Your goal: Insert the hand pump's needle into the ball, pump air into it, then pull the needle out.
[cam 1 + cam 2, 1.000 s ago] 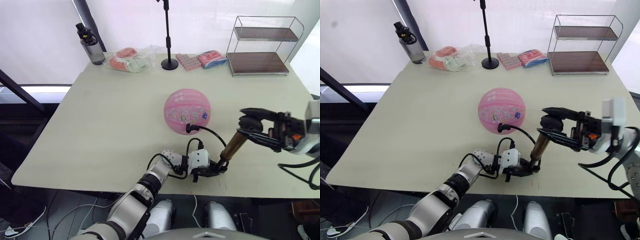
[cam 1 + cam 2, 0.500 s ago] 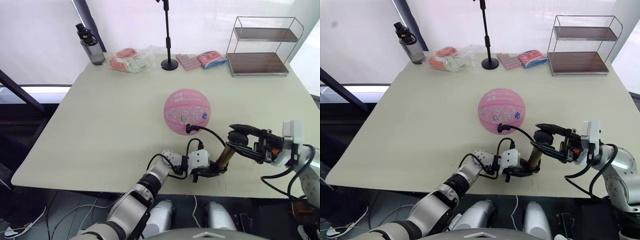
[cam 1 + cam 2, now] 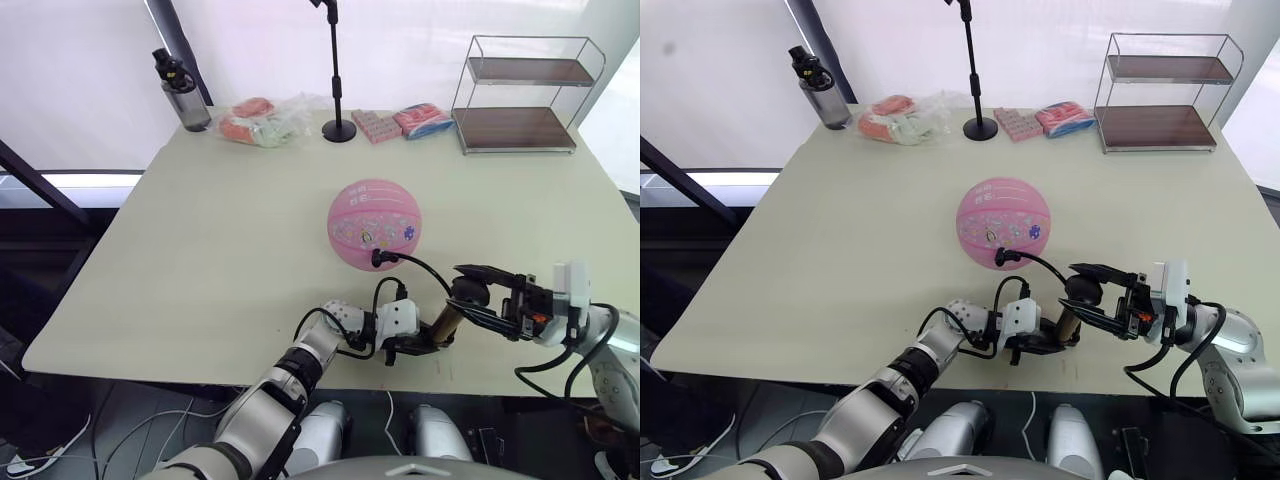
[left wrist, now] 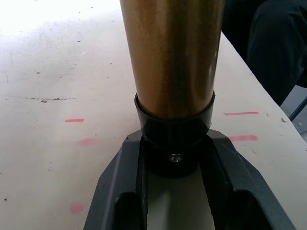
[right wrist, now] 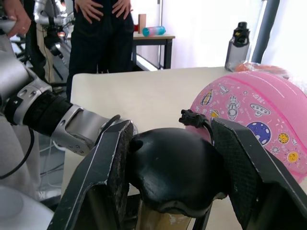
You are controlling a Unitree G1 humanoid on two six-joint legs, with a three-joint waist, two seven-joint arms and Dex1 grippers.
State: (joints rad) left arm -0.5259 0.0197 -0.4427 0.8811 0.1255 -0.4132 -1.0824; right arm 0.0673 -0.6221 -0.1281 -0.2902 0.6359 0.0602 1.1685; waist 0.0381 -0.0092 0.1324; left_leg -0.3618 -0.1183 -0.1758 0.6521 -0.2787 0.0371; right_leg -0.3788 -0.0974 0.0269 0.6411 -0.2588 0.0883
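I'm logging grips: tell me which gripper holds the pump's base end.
The left gripper. Its fingers clamp the black bottom cap of the hand pump at the table's near edge, whereas the right gripper grasps the black handle on top.

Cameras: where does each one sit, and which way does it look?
Left and right eye views: on the head, looking forward and down over the table, ball and both arms.
Left wrist view: on the left wrist, close on the hand pump, its base between the left fingers.
Right wrist view: on the right wrist, over the pump's handle toward the ball, with the left arm and a person behind.
All share the pump.
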